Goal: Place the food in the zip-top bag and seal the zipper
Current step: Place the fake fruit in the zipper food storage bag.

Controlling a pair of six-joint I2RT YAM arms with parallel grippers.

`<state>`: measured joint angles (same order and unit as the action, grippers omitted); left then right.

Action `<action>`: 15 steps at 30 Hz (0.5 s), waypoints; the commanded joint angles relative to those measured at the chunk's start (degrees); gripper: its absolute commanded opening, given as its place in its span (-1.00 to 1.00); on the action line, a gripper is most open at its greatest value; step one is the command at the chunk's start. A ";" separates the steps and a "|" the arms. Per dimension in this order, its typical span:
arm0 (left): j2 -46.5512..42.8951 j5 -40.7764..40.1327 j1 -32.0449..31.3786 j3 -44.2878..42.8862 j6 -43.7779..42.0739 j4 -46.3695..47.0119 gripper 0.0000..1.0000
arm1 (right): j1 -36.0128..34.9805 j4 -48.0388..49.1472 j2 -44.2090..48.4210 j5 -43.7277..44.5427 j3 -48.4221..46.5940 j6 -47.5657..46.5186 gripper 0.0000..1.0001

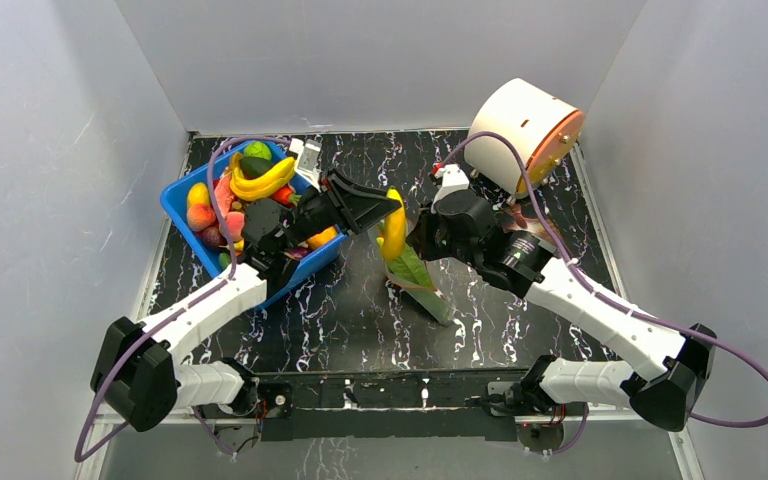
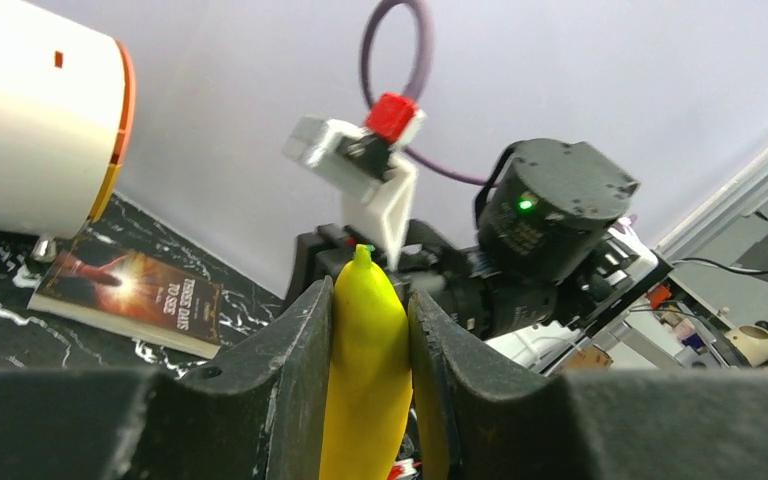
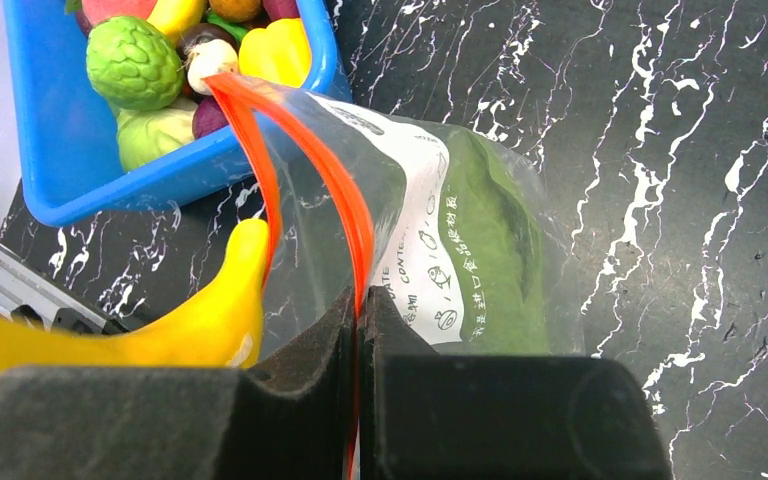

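My left gripper (image 1: 385,215) is shut on a yellow banana (image 1: 394,226), shown between its fingers in the left wrist view (image 2: 365,370). It holds the banana at the mouth of the clear zip-top bag (image 1: 422,280). My right gripper (image 3: 358,305) is shut on the bag's red-orange zipper strip (image 3: 345,195) and holds the mouth up and open. A green leafy piece (image 3: 495,245) lies inside the bag. The banana's end (image 3: 215,310) shows at the bag's mouth in the right wrist view. More toy food fills the blue basket (image 1: 175,200).
A white cylinder with an orange rim (image 1: 525,130) stands at the back right, with a book (image 2: 130,295) lying by it. The blue basket (image 3: 45,150) sits at the left, close to the bag. Grey walls enclose the black marbled table (image 1: 360,320).
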<state>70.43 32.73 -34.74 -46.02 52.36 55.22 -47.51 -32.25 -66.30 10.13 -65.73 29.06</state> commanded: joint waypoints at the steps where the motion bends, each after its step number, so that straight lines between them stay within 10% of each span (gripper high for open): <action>1: -1.55 0.26 -2.17 -5.06 -3.03 1.69 -0.69 | 0.13 5.32 -0.33 0.09 0.69 0.30 -1.00; 15: -2.93 -1.03 -4.19 -1.05 -11.73 -3.06 -0.68 | 0.13 4.77 0.44 0.47 -0.17 0.82 -1.00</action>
<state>69.41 32.58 -38.74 -48.97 46.00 51.79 -47.51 -30.94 -67.37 10.13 -64.90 29.17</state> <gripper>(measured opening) 0.292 0.009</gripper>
